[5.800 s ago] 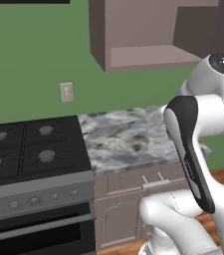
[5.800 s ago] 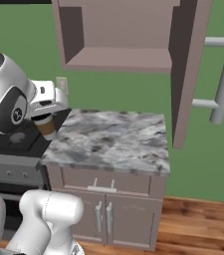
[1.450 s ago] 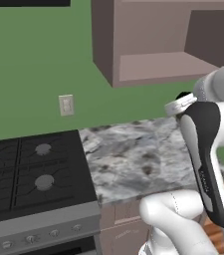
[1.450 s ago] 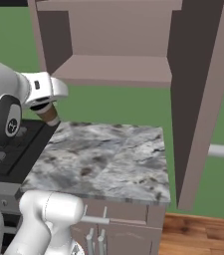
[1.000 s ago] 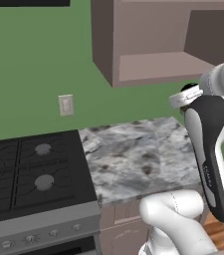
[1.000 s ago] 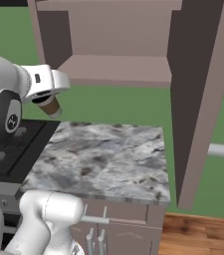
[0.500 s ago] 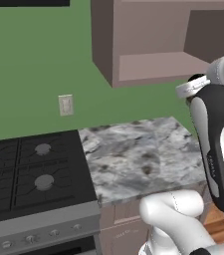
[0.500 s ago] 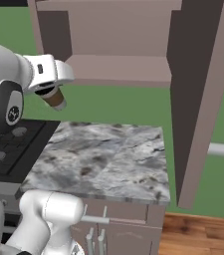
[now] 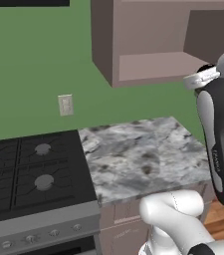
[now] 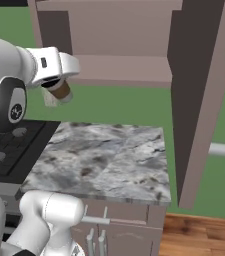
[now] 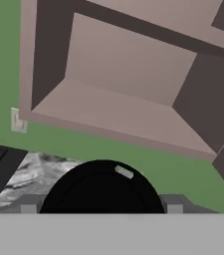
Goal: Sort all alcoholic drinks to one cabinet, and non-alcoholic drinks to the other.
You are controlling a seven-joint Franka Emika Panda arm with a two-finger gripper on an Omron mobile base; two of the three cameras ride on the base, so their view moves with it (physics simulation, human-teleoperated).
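A small tan-orange cup with a black top, the non-alcoholic drink, hangs in my gripper, which is shut on it. In the right base view it is held just below and left of the front edge of the open wall cabinet. In the hand view the cup's black lid lies between my fingertips. Ahead of it is the cabinet's bare inner shelf. The left base view shows the same cabinet above the counter, with my arm in front of its right side. The alcoholic drinks are out of view.
The cabinet door stands swung open at the right, with its grey bar handle sticking out. Below lie a marble counter, a black stove to its left, a wall outlet and low drawer units.
My hand has carried the cup up and to the right, from over the stove's edge toward the cabinet's shelf. The grip has not changed.
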